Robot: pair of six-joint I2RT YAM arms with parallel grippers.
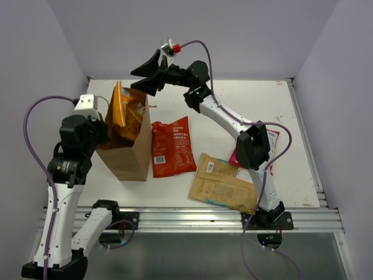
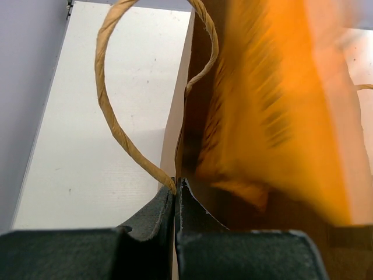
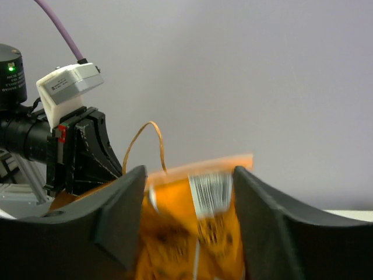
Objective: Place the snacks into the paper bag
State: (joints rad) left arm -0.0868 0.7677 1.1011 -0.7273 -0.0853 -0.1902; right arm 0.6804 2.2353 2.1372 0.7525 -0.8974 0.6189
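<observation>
Right tool, jaws apart, hangs above the orange packet; left tool clamps the paper bag rim, where the packet might snag.

**A robot test lab**

A white bench sits boxed in by bare pale walls. Two robot arms are bolted to a metal rail at its near edge, with purple cables looping off them.

A white table stands between plain pale lilac walls. An aluminium rail runs along its near edge. The light is soft and even.
</observation>
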